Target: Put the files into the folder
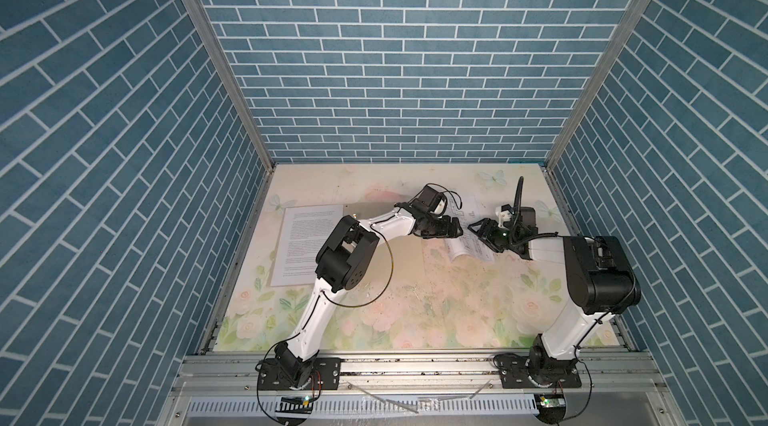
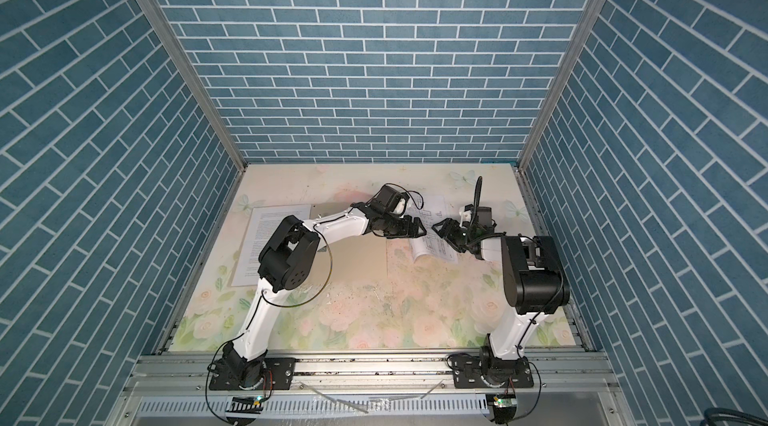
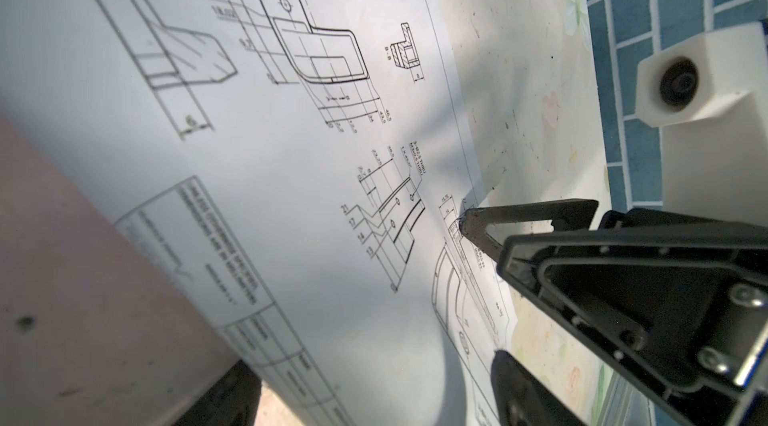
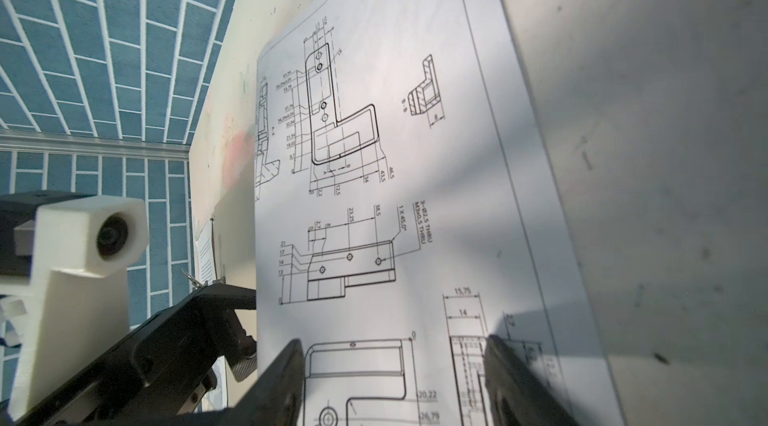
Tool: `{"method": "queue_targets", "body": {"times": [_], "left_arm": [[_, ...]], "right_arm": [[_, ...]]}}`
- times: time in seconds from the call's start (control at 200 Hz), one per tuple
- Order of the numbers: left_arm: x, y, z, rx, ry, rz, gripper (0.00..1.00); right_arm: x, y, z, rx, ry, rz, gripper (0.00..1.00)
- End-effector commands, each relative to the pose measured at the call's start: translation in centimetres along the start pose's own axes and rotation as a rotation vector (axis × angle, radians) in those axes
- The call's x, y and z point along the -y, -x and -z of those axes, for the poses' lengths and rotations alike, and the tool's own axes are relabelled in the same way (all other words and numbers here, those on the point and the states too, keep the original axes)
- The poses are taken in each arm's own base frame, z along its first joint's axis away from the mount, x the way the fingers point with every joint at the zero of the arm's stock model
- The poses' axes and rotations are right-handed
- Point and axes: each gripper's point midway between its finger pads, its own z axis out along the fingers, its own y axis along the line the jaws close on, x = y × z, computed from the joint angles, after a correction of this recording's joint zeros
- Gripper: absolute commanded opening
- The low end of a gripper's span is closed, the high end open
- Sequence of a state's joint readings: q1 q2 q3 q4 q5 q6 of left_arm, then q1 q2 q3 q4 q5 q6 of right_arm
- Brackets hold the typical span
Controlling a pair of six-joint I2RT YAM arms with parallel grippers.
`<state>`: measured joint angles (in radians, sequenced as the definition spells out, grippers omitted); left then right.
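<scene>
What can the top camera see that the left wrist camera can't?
Only a top view shows the text sheet, lying flat on the left, and the left arm. Only the left wrist view shows the small numbers and title box printed on the drawing sheet. Both show that sheet and the right end effector.

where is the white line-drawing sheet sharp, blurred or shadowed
Left wrist view: white paper sheet with black line drawings sharp mid-frame, blurring toward frame edges; right wrist view: crisp print, soft shadow bands; in both top views: print too small.
</scene>
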<state>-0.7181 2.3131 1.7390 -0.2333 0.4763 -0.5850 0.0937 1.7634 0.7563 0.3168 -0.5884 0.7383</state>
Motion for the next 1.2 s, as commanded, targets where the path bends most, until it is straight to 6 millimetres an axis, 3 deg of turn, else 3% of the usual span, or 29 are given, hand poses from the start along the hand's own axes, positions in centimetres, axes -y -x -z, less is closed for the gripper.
{"method": "queue_targets", "body": {"times": [0.0, 0.435, 0.72, 0.94, 1.195], "left_arm": [[-4.8, -6.4, -2.4, -0.188, 0.131, 0.109, 0.84], [-4.8, -6.3, -2.4, -0.182, 0.126, 0.109, 0.64], [-4.8, -6.0, -2.2, -0.175, 0.119, 0.117, 0.58], [-4.6, -5.7, -2.2, -0.164, 0.104, 0.134, 0.56], [-4.7, -5.8, -2.1, -0.17, 0.106, 0.134, 0.56]], "right_arm": [[2.9, -3.6, -0.3, -0.095, -0.094, -0.128, 0.68], [2.6, -3.5, 0.2, -0.091, -0.101, -0.129, 0.68], [2.1, -3.3, 0.8, -0.091, -0.11, -0.11, 0.68], [1.3, -2.9, 2.2, -0.066, -0.123, -0.104, 0.69], [1.6, -3.9, 4.9, 0.006, -0.168, -0.2, 0.69]]}}
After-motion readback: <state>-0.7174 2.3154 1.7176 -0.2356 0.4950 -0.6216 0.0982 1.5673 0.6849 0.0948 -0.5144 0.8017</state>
